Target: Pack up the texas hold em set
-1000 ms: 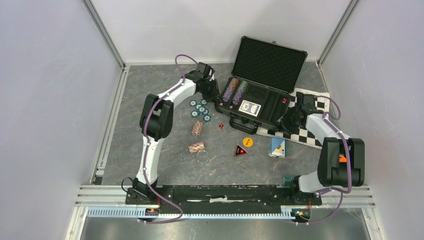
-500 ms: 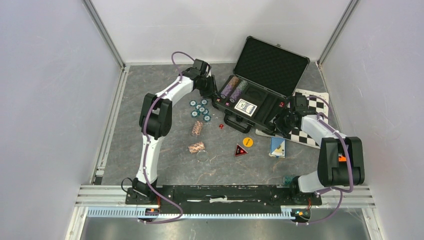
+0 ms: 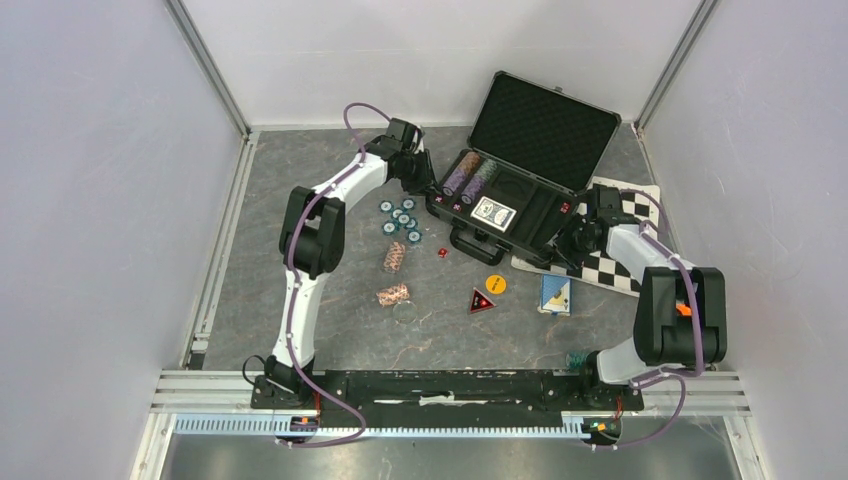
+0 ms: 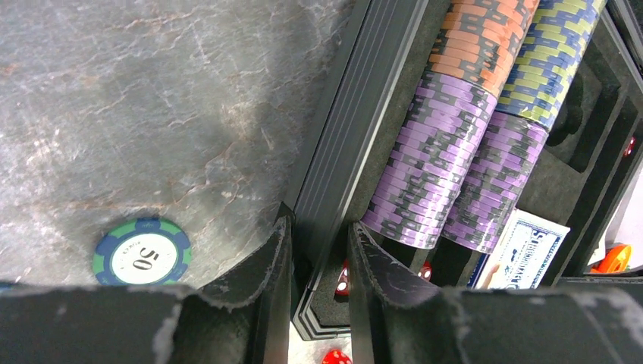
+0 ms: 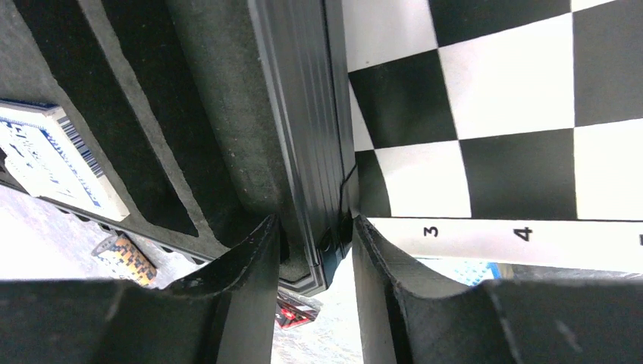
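Grey stone tabletop (image 3: 330,330): left gripper (image 4: 318,241) clamps the left wall of the black case (image 3: 540,125), right gripper (image 5: 312,227) its right wall. Inside lie four chip stacks (image 4: 447,152) and one card deck (image 3: 491,212); outside, seven teal chips (image 3: 400,215), two brown-white piles (image 3: 394,256), one yellow button (image 3: 495,283).

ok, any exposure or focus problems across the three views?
Top external: even, soft light, no glare, faint shadows. Left wrist: purple poker chip stacks sharp; left gripper fingers soft-edged; gap under the black hard case corner blown out white. Right wrist: table below the case clipped to white; black-and-white checkered mat crisp; right gripper fingers dark, slightly blurred.
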Robot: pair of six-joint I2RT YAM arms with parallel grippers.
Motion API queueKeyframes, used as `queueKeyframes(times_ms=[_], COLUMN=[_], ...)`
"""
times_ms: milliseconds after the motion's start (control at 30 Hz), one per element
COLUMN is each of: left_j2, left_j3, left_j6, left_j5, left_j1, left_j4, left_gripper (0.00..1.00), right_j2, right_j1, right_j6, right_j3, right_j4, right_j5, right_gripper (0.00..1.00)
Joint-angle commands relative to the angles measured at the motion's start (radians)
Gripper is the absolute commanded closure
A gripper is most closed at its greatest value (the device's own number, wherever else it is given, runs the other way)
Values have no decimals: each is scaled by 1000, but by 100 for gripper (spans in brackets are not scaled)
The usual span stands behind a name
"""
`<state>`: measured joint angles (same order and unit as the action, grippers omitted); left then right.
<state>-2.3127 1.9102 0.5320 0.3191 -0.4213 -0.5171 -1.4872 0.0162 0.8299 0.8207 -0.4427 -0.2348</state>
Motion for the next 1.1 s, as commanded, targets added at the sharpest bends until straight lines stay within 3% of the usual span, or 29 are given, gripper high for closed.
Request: queueKeyframes(times_ms=[0,200,400,500,633,1067], left_j2=[-80,-115,-141,-139,-66,190], left_j3=[63,105,102,99,80,-116], left_j6=[142,170,186,183,166,131], left_j5=[176,179,184,197,190,172], left_j1=[-88,-106,-117,-116,-113,-110], left_j4=[128,151,165,157,136,90], left_gripper=[82,84,86,89,91,91], right_j2=[-67,-121,-168,-170,-120,77], right_j1=[36,73,74,74,75,64], right_j6=[3,-20,-35,-32,-32,25], right_j3=[96,186,165,158,194,97], right_j4=[157,157,155,157,127,47], right_j5=[-81,-67,-77,-95,-107,-211], right_gripper=[68,76,80,91,100,100])
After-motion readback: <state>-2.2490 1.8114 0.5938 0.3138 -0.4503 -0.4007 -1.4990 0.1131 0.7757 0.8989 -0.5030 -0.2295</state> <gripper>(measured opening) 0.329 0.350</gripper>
